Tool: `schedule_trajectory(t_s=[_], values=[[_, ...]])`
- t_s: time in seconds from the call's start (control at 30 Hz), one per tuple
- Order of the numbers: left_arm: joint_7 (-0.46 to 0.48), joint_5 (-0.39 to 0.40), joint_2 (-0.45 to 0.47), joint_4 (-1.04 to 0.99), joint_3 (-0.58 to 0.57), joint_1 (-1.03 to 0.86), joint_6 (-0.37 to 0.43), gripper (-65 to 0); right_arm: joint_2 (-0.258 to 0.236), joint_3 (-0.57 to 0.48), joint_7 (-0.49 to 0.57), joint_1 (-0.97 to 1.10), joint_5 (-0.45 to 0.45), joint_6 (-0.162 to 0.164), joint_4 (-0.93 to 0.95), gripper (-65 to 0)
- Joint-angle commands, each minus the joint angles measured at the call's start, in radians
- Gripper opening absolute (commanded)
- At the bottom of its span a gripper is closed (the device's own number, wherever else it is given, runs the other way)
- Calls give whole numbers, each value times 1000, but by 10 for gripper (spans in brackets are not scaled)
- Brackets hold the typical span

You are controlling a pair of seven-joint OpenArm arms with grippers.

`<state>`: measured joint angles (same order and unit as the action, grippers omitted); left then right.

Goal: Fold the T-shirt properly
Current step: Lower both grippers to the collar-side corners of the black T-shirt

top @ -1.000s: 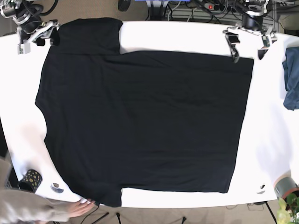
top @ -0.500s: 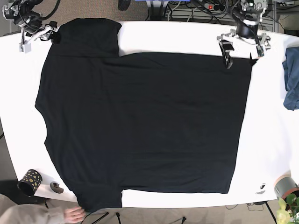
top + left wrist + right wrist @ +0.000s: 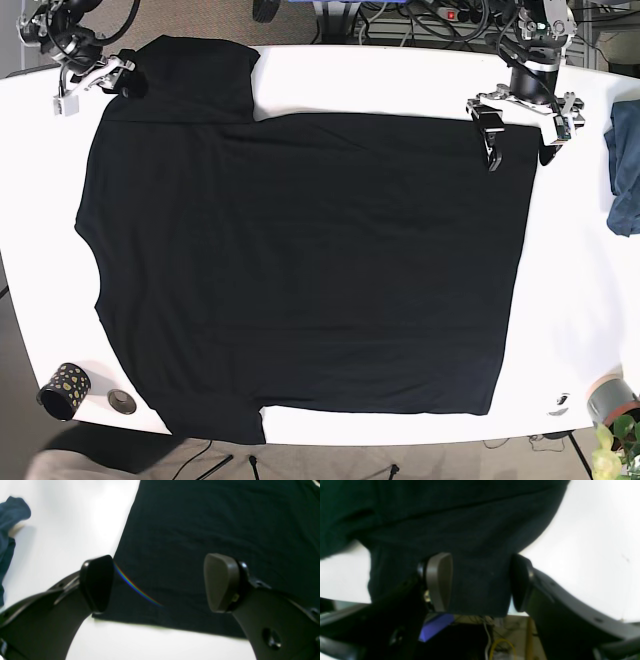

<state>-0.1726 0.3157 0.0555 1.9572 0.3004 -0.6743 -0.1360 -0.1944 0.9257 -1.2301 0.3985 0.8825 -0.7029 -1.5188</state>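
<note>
Black T-shirt [image 3: 300,260] lies spread flat on the white surface [image 3: 400,75], its collar end toward the base view's left and its hem along the right; one sleeve reaches the far left corner, the other the near edge. Left gripper [image 3: 518,125] hovers over the far hem corner with its jaws wide apart, one finger over the cloth and the other just past the shirt's edge (the left wrist view shows that corner [image 3: 105,610] lying between them, ungrasped). Right gripper [image 3: 95,78] sits at the outer end of the far sleeve [image 3: 475,590], jaws apart and straddling the sleeve's edge; contact with the fabric cannot be told. The placement suggests both arms are lining up on the shirt's far edge so that it can be lifted evenly and carried toward the near side in a lengthwise fold. No fold has yet been made. Blue cloth [image 3: 625,170] lies at the right edge of the surface, well apart from the shirt, and a small dotted cup [image 3: 62,388] stands near the near left corner
</note>
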Motion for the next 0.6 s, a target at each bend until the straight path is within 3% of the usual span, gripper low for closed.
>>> schedule_trajectory(t_s=[0.0,0.2,0.33,0.43,0.57], values=[[18,6,4,18,4,-2,-3,-124,-9,-3,-33,9,-36,5,-4,-292],[14,7,-4,6,49,24,0,-124,11,-61,-37,15,-35,5,-6,-293],[-92,17,-26,6,101,60,0,-125,14,-73,-37,17,-35,5,-6,-300],[-198,72,-61,3,190,103,-1,-125,23,-83,-37,26,-35,5,-6,-384],[-331,158,-69,-19,268,158,-3,-125,23,-84,-37,29,-35,5,-6,-558]])
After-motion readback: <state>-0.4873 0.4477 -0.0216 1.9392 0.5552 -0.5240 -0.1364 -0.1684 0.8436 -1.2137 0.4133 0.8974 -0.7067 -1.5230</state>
